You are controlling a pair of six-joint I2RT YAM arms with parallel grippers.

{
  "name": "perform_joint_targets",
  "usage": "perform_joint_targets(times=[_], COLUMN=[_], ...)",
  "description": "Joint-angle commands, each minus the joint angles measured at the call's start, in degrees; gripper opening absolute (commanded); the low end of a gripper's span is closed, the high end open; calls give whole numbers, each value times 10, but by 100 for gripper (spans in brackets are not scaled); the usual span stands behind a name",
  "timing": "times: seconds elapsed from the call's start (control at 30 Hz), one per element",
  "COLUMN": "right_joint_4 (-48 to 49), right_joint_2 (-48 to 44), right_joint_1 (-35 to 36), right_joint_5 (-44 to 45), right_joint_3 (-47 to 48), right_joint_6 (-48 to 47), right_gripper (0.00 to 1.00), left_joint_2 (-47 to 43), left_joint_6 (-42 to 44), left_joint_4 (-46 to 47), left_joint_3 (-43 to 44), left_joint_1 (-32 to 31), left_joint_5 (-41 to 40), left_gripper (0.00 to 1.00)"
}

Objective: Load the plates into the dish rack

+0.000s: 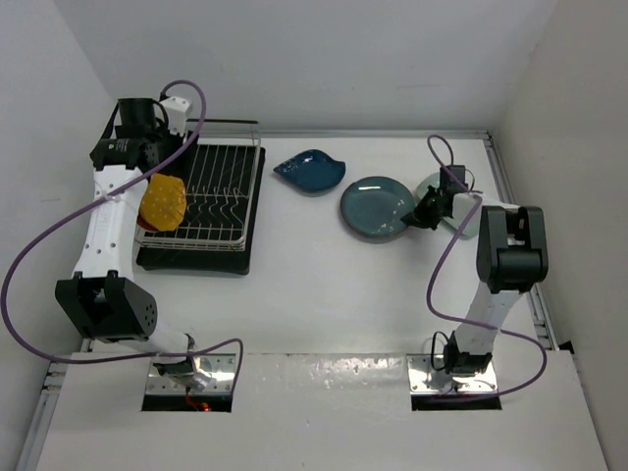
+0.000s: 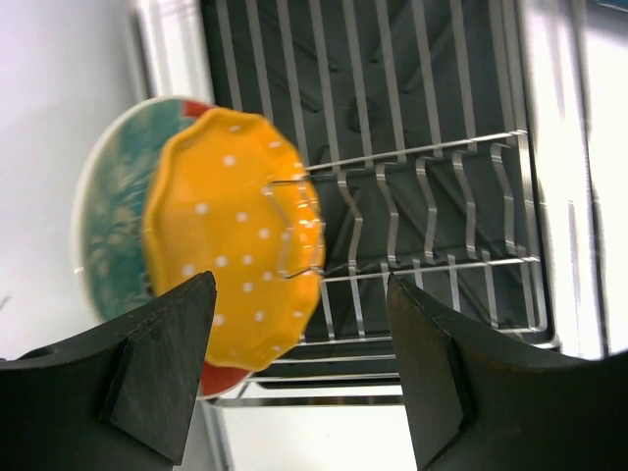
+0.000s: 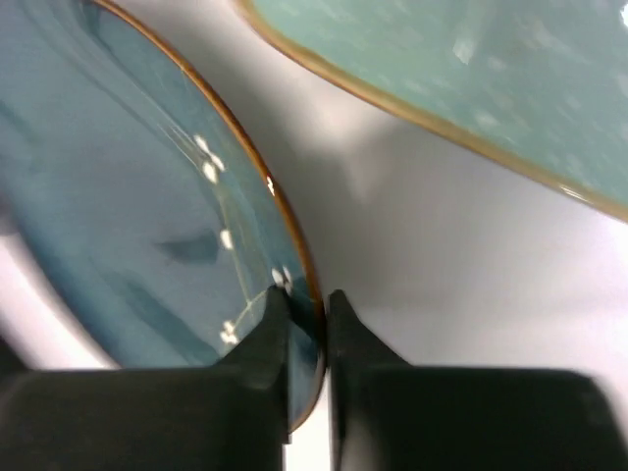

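Observation:
The dish rack stands at the left on its black drip tray. A yellow dotted plate stands upright in its prongs, with a red plate with a teal flower right behind it. My left gripper is open above the rack's corner, holding nothing. The teal round plate lies mid-table. My right gripper is shut on its right rim, one finger on each side. The dark blue leaf-shaped plate lies beside the rack. The pale mint plate lies right of the teal one.
White walls enclose the table on three sides. Purple cables loop off both arms. The rack's right-hand prong rows hold nothing.

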Motion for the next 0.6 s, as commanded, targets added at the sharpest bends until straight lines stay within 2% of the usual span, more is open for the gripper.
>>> perform_joint_targets(times=[0.0, 0.17, 0.27, 0.33, 0.4, 0.43, 0.57], right_joint_4=[37, 53, 52, 48, 51, 56, 123], right_joint_2=[-5, -122, -212, -264, -289, -291, -289], right_joint_1=[-6, -3, 14, 64, 110, 121, 168], right_joint_5=[-15, -28, -46, -64, -102, -165, -269], right_joint_3=[-33, -97, -84, -47, -26, -9, 22], right_joint_6=[-4, -63, -104, -152, -186, -197, -160], right_gripper=[0, 0, 0, 0, 0, 0, 0], left_joint_2=[-8, -3, 10, 24, 35, 41, 71], left_joint_6=[-9, 5, 11, 17, 23, 23, 23], left_joint_4=[-11, -28, -35, -40, -46, -46, -46], left_joint_3=[4, 4, 9, 15, 30, 42, 78], left_joint_1=[-7, -33, -63, -87, -104, -120, -157], left_joint_5=[72, 127, 162, 210, 244, 271, 313], left_gripper=[75, 79, 80, 84, 86, 88, 89])
